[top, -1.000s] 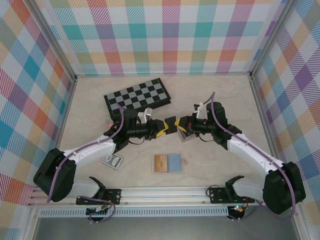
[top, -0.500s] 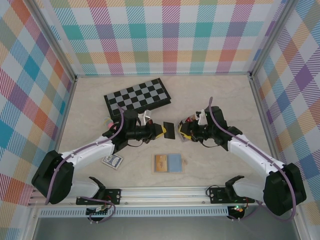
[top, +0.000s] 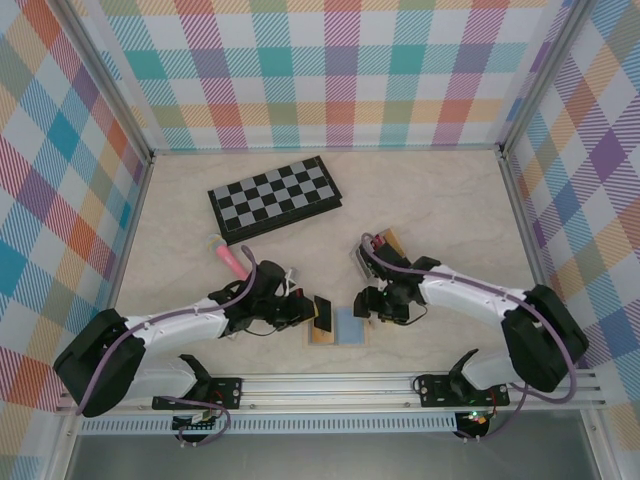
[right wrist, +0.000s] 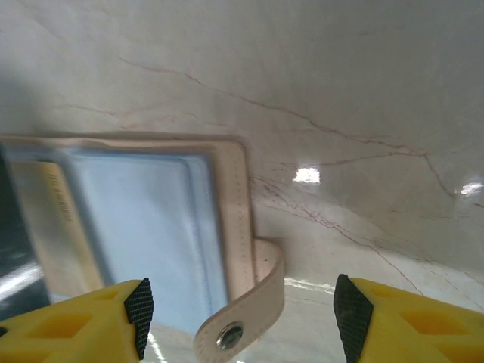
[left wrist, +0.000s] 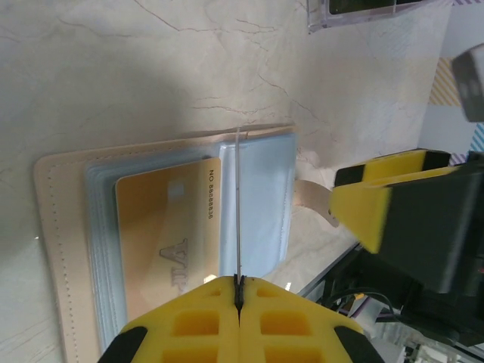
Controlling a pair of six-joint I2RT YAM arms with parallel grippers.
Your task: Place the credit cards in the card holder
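A black credit card (top: 323,313) stands on edge in my left gripper (top: 312,312), which is shut on it just above the open tan wallet (top: 352,327). The left wrist view shows that card edge-on (left wrist: 239,212) between the shut jaws (left wrist: 239,283), over the fold of the wallet (left wrist: 60,249). A gold card (left wrist: 162,227) sits in the wallet's left clear pocket. My right gripper (top: 372,305) hangs open at the wallet's right edge, its jaws (right wrist: 244,314) on either side of the snap strap (right wrist: 242,318) without touching it. The clear card holder (top: 385,243) stands farther back.
A folded chessboard (top: 275,197) lies at the back left, with a pink object (top: 232,258) in front of it. The metal rail (top: 330,385) runs along the near edge just below the wallet. The clear box's corner (left wrist: 355,11) shows beyond the wallet.
The right gripper let go of the black card and opened. The left gripper shut on it. Both arms then came toward the near edge, bringing the card over the wallet.
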